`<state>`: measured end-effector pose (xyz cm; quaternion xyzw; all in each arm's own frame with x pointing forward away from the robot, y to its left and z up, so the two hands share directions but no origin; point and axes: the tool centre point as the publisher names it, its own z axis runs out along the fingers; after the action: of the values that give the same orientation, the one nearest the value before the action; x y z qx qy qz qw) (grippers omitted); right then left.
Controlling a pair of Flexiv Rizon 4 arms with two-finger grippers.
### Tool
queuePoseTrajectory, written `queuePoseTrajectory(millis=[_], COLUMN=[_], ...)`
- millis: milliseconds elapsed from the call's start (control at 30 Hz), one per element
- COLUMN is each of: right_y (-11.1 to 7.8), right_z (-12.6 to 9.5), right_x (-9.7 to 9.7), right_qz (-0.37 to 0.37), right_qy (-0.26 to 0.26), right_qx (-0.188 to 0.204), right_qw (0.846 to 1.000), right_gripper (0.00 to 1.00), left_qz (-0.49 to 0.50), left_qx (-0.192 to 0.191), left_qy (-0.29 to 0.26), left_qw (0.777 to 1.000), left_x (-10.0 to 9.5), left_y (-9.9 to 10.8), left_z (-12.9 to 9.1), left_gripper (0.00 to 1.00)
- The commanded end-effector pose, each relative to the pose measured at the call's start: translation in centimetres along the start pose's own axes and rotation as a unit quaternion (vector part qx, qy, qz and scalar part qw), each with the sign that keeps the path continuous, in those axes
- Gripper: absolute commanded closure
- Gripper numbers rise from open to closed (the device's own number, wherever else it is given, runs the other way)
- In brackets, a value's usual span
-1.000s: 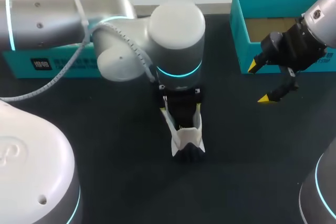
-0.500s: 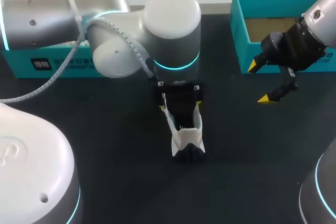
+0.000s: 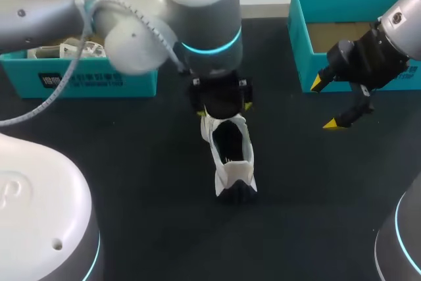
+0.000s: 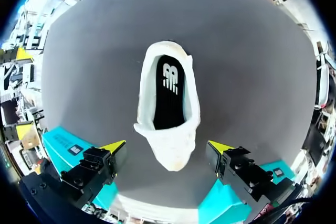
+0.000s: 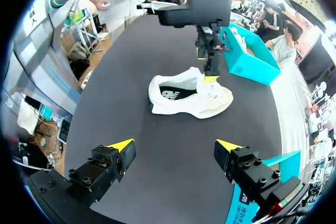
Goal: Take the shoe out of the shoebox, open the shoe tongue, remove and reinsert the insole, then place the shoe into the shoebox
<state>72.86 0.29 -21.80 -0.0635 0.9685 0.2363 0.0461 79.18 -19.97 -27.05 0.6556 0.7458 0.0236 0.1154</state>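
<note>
— What is the surface?

— A dark table (image 3: 131, 162). The white shoe (image 3: 230, 156) lies on it at centre frame in the head view, long axis running up and down the frame. The black insole (image 4: 168, 93) shows inside it.

— Which claw is nearer?

— The left claw (image 4: 167, 148), by far. It hangs over the shoe's upper end, pointing down. In its wrist view the closed toe end sits between the fingers, which stand wide to either side, touching nothing.

— And the right?

— The right claw (image 3: 324, 103) is well apart at right of frame, spread open and holding nothing, in front of the teal box (image 3: 299, 37) at upper right.

— So the next move?

— Probably the left closes across the toe, and the shoe stays where it lies on the table.
</note>
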Motion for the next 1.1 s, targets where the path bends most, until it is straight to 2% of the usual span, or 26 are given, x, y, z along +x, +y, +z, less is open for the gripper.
queuePoseTrajectory(millis=[33,67,100,133,200,367,500,833,1100], right_y=[0.0,0.0,0.0,0.0,0.0,0.0,0.0,0.0,0.0], right_z=[0.1,0.1,0.1,0.1,0.1,0.1,0.1,0.1,0.1], right_x=[0.0,0.0,0.0,0.0,0.0,0.0,0.0,0.0,0.0], right_qz=[0.0,0.0,0.0,0.0,0.0,0.0,0.0,0.0,0.0], right_qy=[0.0,0.0,0.0,0.0,0.0,0.0,0.0,0.0,0.0], right_qx=[0.002,0.002,0.002,0.002,0.002,0.002,0.002,0.002,0.002], right_qw=[1.0,1.0,1.0,1.0,1.0,1.0,1.0,1.0,1.0], right_gripper=[0.0,0.0,0.0,0.0,0.0,0.0,0.0,0.0,0.0], left_qz=[0.0,0.001,-0.001,-0.001,0.002,0.015,0.025,0.044,0.066], left_qx=[0.002,0.003,0.007,0.014,0.018,0.028,0.034,0.064,0.066], left_qy=[0.013,0.016,0.019,0.022,0.029,0.035,0.037,0.048,0.055], left_qw=[1.0,1.0,1.0,1.0,0.999,0.999,0.998,0.996,0.994], left_x=[-0.6,-0.7,-0.8,-1.0,-1.1,-1.6,-1.6,0.2,0.8], left_y=[1.2,1.3,1.5,1.6,1.7,1.5,1.2,0.6,0.2], left_z=[0.9,1.0,1.4,1.7,2.4,3.4,4.0,4.3,4.3], left_gripper=[0.2,0.27,0.43,0.45,0.39,0.52,0.53,0.51,0.53])
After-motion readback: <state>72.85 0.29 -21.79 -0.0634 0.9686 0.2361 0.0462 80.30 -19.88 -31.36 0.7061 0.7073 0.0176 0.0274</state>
